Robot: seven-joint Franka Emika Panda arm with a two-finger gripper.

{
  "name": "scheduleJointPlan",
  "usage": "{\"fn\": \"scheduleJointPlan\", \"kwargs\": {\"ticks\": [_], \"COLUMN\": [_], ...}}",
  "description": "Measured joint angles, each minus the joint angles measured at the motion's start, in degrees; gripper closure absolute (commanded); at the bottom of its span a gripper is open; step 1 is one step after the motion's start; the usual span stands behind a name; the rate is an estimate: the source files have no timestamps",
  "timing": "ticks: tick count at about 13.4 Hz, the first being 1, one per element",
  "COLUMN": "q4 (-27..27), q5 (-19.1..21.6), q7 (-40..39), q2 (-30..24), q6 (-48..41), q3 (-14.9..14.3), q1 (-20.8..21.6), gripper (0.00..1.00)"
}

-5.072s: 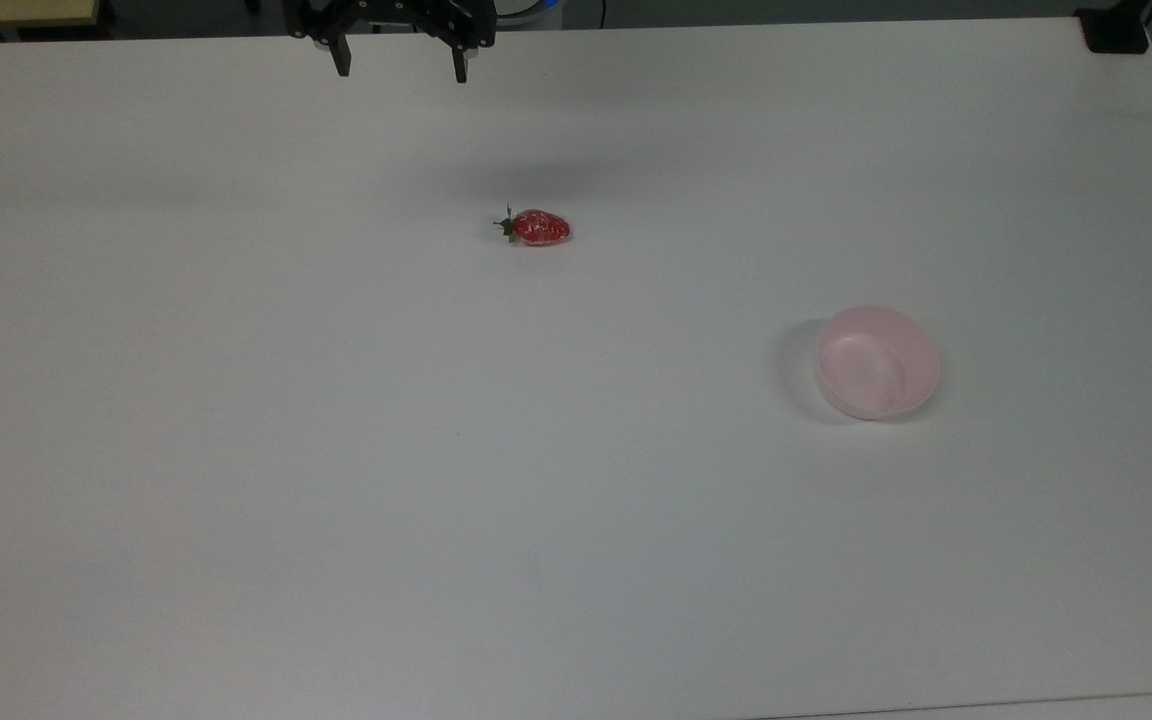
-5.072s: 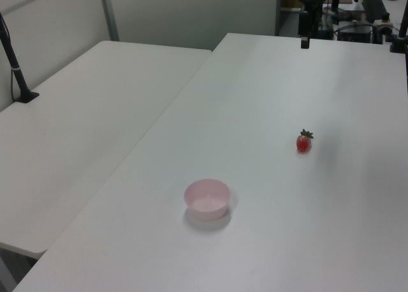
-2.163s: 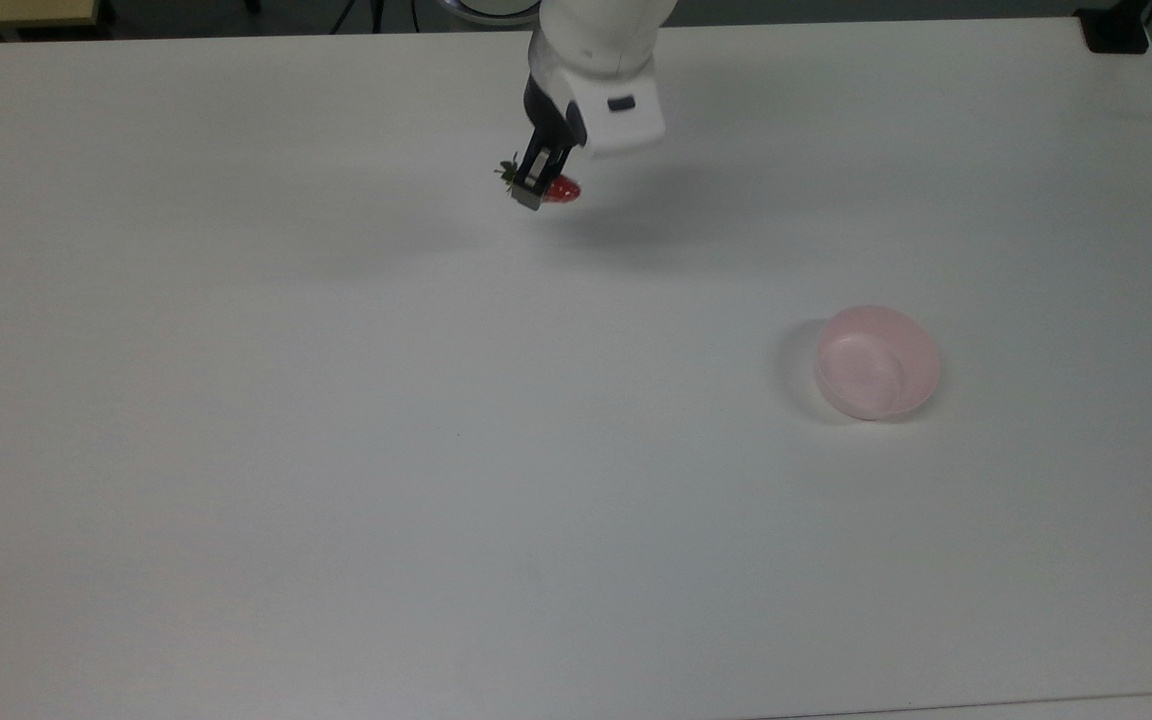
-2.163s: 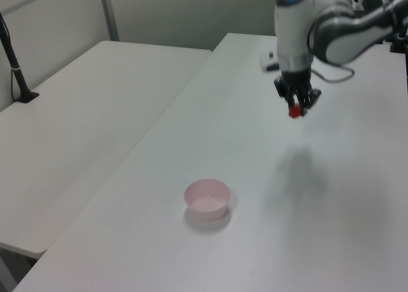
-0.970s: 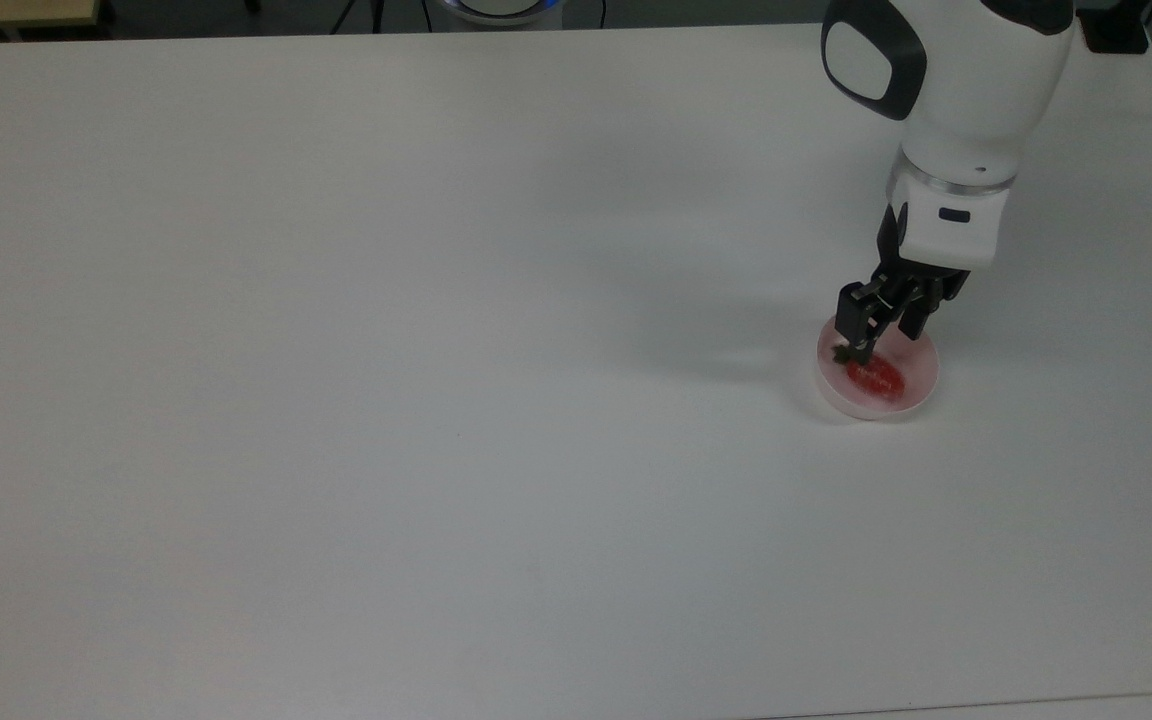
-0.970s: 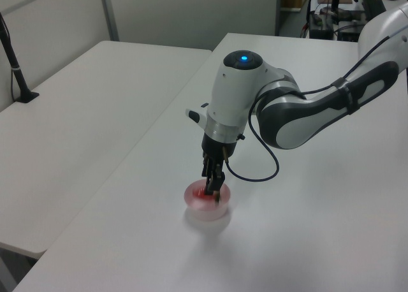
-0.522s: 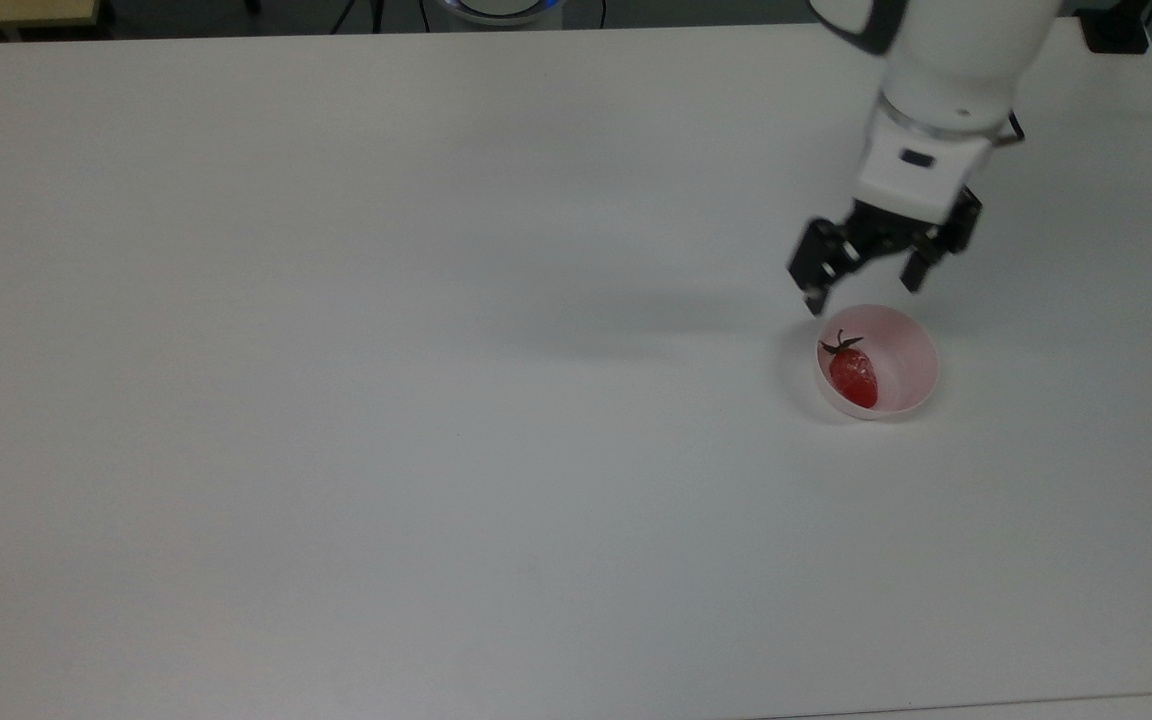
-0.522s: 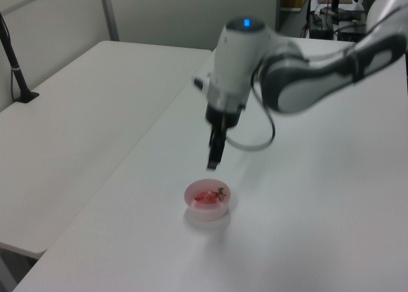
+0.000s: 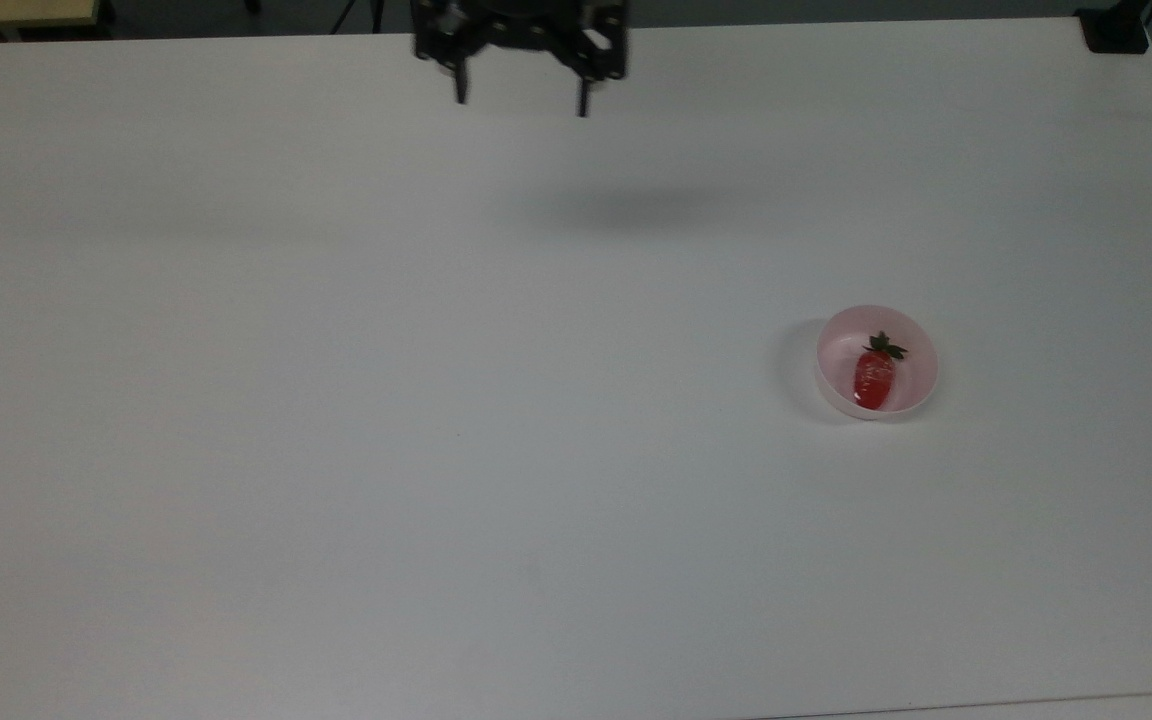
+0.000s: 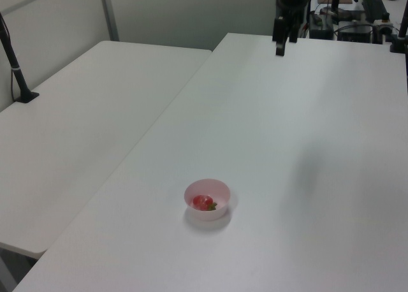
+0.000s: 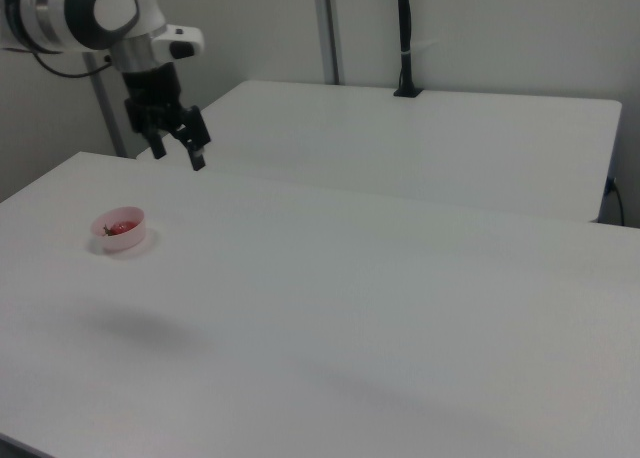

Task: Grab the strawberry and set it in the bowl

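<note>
The red strawberry (image 9: 874, 377) lies inside the pale pink bowl (image 9: 920, 345) on the white table, its green cap pointing to the top view's upper right. In the left view the strawberry (image 10: 203, 203) rests in the bowl (image 10: 220, 191) near the table's front, and in the right view the strawberry (image 11: 119, 227) sits in the bowl (image 11: 106, 240) at the left. My gripper (image 9: 519, 99) hangs open and empty high above the table's far edge, well away from the bowl; it also appears as the gripper (image 10: 279, 48) and the gripper (image 11: 178, 157).
A second white table (image 10: 83, 113) adjoins the work table on the left view's left, with a black post (image 10: 14, 65) clamped on it. A black clamp (image 9: 1114, 30) sits at the top view's upper right corner. Equipment stands behind the table's far edge (image 10: 338, 24).
The gripper carried the strawberry to the bowl, released it there, then rose and withdrew to the table's far edge. The strawberry has settled in the bowl with its cap turned.
</note>
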Motion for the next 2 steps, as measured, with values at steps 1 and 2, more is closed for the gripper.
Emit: {"fn": "scheduleJointPlan", "kwargs": {"ticks": [1,2], "q4": [-0.76,-1.16], "q5": [0.0,0.0], "q7": [-0.78,-1.64], "q2": [-1.06,-1.37], "q6": [0.0,0.0], "q3": [0.16,0.2], "q1": [-2.91,-4.63], "gripper": [0.0,0.0]}}
